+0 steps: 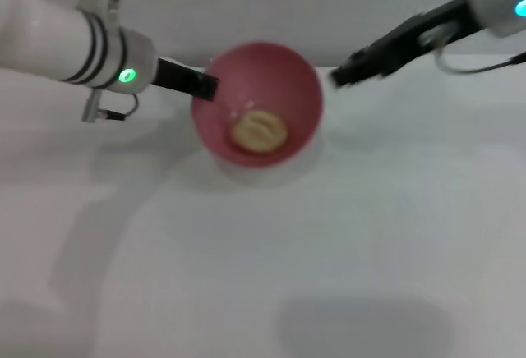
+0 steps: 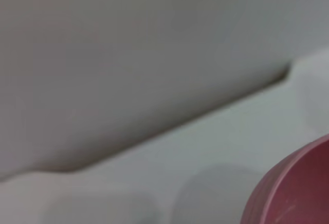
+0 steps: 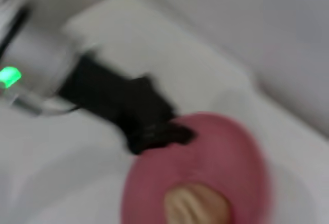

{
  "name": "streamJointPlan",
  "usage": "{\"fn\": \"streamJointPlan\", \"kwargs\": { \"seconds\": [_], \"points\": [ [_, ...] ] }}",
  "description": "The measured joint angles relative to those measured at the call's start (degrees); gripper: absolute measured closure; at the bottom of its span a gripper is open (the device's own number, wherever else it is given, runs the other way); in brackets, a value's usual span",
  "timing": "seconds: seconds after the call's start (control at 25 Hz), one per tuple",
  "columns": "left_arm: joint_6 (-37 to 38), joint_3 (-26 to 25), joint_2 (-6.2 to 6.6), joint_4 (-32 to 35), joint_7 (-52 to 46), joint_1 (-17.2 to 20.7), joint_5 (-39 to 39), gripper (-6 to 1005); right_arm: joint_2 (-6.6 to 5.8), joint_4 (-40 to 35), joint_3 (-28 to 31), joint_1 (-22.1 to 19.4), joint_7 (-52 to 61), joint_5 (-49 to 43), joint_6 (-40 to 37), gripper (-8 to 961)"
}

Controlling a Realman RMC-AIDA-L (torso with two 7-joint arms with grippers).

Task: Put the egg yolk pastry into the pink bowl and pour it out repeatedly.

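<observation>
A: From the head view we see the pink bowl (image 1: pixel 256 103) lifted and tipped so its open mouth faces us, with the egg yolk pastry (image 1: pixel 259 130) lying inside against the lower wall, at about six o'clock from the bowl's centre.

B: Agreed. The left gripper (image 1: pixel 204 84) meets the rim at roughly nine o'clock. We take it as clamped on the rim, since the bowl hangs tilted above the white table (image 1: pixel 263 276).

A: The right wrist view backs that up: we see the left gripper (image 3: pixel 154 131), black, sitting right on the bowl's (image 3: pixel 231 152) edge, and the pastry (image 3: pixel 198 206) low inside. The head view does not give us that contact so close.

B: And the left wrist view shows us only a part of the bowl, the table and the grey backdrop; neither the pastry nor any fingers appear there.

A: On pose, the left arm reaches in from ten o'clock, its forearm nearly level, a green light glowing near the wrist.

B: The right gripper (image 1: pixel 339 75) comes in from two o'clock, the arm slanting downward, its tip just beside the bowl's rim at about two o'clock. We cannot tell whether it touches, but its fingers are parted.
</observation>
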Motion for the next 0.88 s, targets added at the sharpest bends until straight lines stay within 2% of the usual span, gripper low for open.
{"fn": "streamJointPlan", "kwargs": {
  "seconds": [0.04,0.12,0.16,0.2,0.28,0.4,0.52,0.64,0.72,0.76,0.88],
  "points": [
    [-2.54,0.2,-0.02,1.04,0.83,1.66,-0.22,1000,-0.07,-0.16,2.96,-0.76,0.01,0.03,0.18,504],
    [-2.54,0.2,-0.02,1.04,0.83,1.66,-0.22,1000,-0.17,-0.34,9.15,-2.99,-0.01,0.07,0.78,486],
    [-4.89,0.39,-0.08,2.07,1.58,3.29,-0.37,1000,-0.21,-0.34,11.12,-3.83,-0.09,0.06,1.1,486],
    [-12.77,4.33,-0.12,5.01,4.01,8.81,-3.29,1000,-0.23,-0.24,14.41,-5.42,-0.27,0.08,1.79,486],
    [-18.01,7.86,0.04,6.63,6.14,11.77,-5.21,1000,-0.26,0.02,18.35,-7.55,-0.41,0.1,2.96,485],
    [-31.49,17.74,0.09,10.6,13.23,19.34,-6.19,1000,-0.25,0.43,23.7,-10.54,-0.48,0.1,4.18,485],
    [-50.04,29.1,0.05,12.07,21.33,25.27,-5.35,1001,-0.07,0.72,28.13,-12.82,-0.52,0.85,4.22,486],
    [-67.47,37.83,0.01,9.4,26.68,27.35,-4.5,1001,0.07,0.9,30.12,-14.51,-0.58,2.89,3.94,486],
    [-79.48,43.76,-0.15,4.38,30.66,26.8,-2.57,1001,0.15,0.95,30.46,-15.56,-0.59,4.64,3.89,485],
    [-83.81,46.47,-0.32,1.8,32.37,26.19,-1.55,1001,0.18,0.96,30.53,-15.95,-0.6,5.36,3.89,485],
    [-90.59,51.5,-0.35,-2.52,37.81,23.94,0.45,1001,0.26,0.97,30.87,-16.67,-0.61,7.12,3.86,484]
  ]
}}
